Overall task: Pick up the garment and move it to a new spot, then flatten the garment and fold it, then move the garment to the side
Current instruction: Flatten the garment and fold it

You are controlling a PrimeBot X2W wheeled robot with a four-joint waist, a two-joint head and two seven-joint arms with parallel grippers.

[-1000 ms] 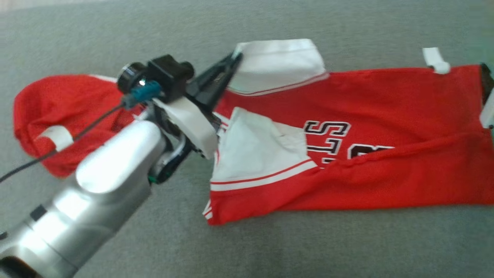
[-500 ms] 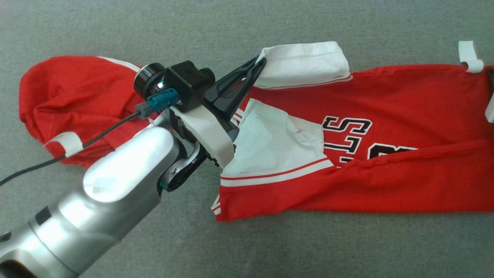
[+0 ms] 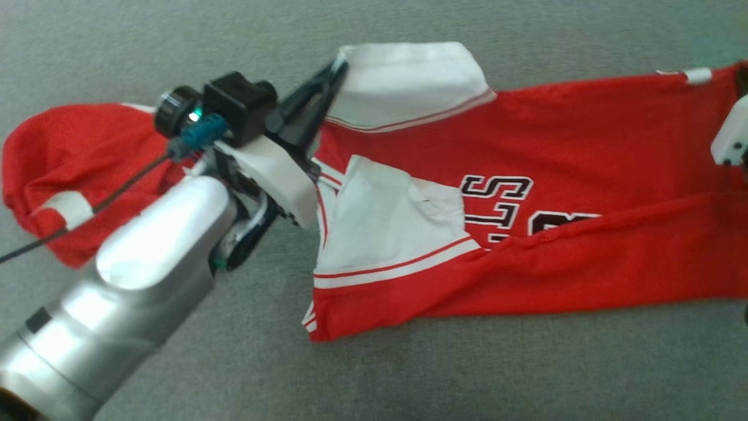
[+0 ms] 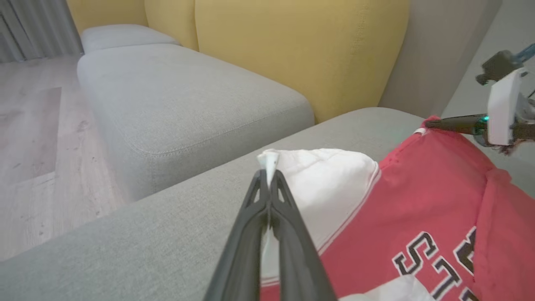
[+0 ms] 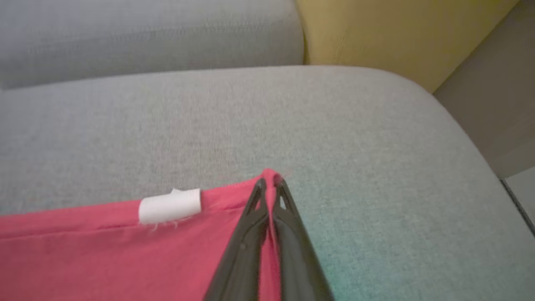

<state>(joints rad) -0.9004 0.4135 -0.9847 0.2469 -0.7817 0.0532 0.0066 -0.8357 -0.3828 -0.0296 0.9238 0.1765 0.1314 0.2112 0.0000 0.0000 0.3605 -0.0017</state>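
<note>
The garment is a red jersey with white sleeves and black-and-white lettering, spread lengthwise across the grey cushion. My left gripper is shut on the tip of the far white sleeve; the left wrist view shows the white cloth pinched between its fingertips. My right gripper is shut on the red hem corner of the garment, beside a white tag. The head view has its white housing at the right edge.
The grey cushion's rounded edge falls away just past the hem corner. Yellow back cushions and a second grey seat lie beyond, with wood floor to the side. A black cable trails from my left wrist.
My right gripper has shut on the red hem corner. The head camera has shifted, so the whole picture has moved. My left gripper has kept its hold on the white sleeve.
</note>
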